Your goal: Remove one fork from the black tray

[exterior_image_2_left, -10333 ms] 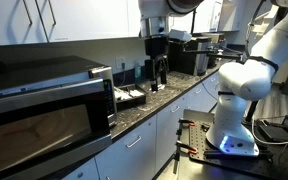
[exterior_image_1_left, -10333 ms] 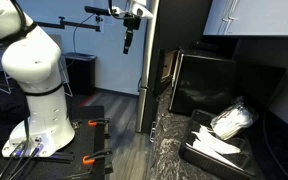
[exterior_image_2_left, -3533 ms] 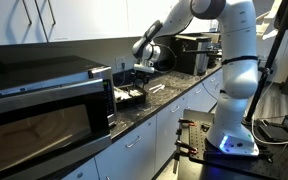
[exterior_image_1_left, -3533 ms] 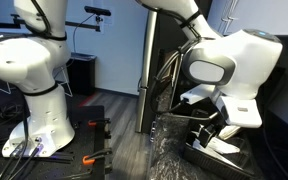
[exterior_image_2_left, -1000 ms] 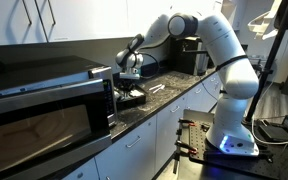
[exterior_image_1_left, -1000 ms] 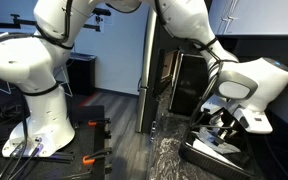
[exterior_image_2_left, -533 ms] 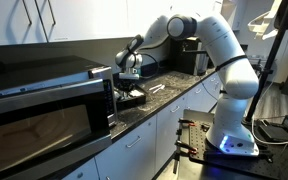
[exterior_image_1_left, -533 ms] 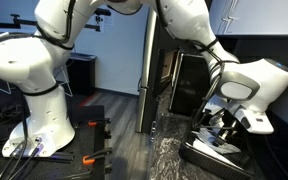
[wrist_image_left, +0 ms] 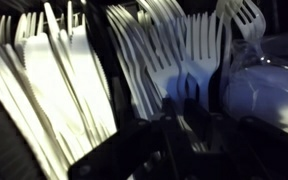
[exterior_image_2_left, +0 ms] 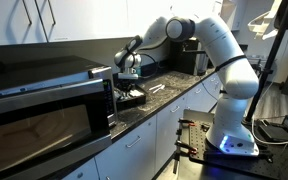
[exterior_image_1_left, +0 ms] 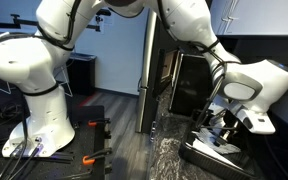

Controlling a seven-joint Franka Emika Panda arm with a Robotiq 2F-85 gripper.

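A: In an exterior view, which way is the shallow matte-black rectangular tray (exterior_image_1_left: 198, 153) lying from the gripper (exterior_image_1_left: 221, 132)?

B: Straight below it. The tray is sitting on the dark speckled counter (exterior_image_1_left: 169, 150), and the gripper is reaching down into it. Pale cutlery is showing inside, but the wrist body is covering the fingertips, so the jaw opening is not readable here.

A: And in an exterior view with the glossy black microwave (exterior_image_2_left: 44, 100) in front?

B: The tray (exterior_image_2_left: 134, 101) is sitting just beside the microwave's end, with the gripper (exterior_image_2_left: 131, 86) pointing down into it. The cutlery is too small to make out.

A: What is the wrist view giving?

B: The white plastic forks (wrist_image_left: 189, 60) are lying packed side by side and overlapping. Their long axes are running away from the camera, with the tines at the far end. The dark fingers (wrist_image_left: 169, 135) are coming in from the bottom edge, directly in line with that row. A black divider (wrist_image_left: 102, 60) is separating the forks from another stack of white cutlery (wrist_image_left: 34, 90), and a clear plastic bag (wrist_image_left: 269, 90) is lying on the opposite side.

A: Is the gripper holding one?

B: That cannot be told. The fingertips are blurring into shadow against the handles. Lifting only one fork is probably depending on freeing it from its overlapping neighbours.
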